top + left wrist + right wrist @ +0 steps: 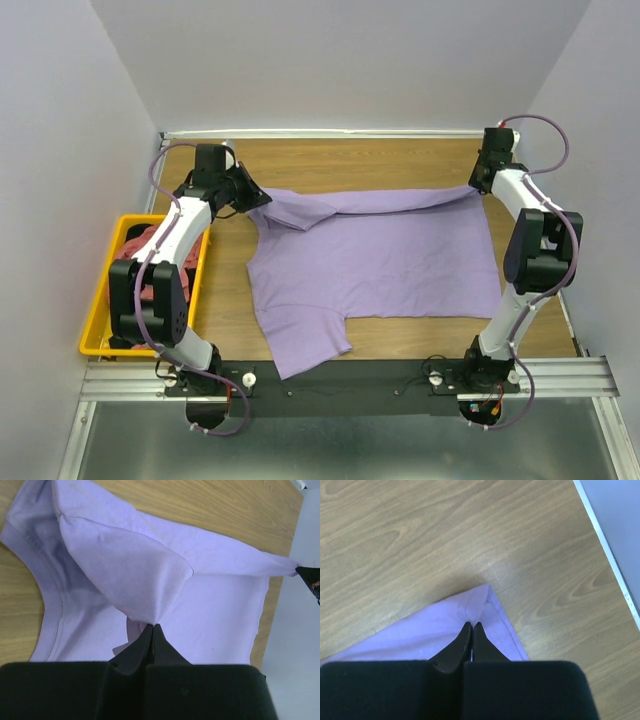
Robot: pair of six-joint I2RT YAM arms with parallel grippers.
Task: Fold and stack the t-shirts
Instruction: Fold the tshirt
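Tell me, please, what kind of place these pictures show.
Probably a robot laboratory work cell, not a home: plain pale walls close in a wood-grain tabletop, two white-and-black robot arms, left and right, are mounted on a metal rail, and a yellow plastic bin stands beside.

Top view: fixed above and behind my bases, looking down and forward over the whole table [400,160].
Left wrist view: close over my left gripper [151,626], facing steeply down.
Right wrist view: the same, close over my right gripper [471,624].
Shared by all three: the lavender t-shirt [380,260] and the tabletop.
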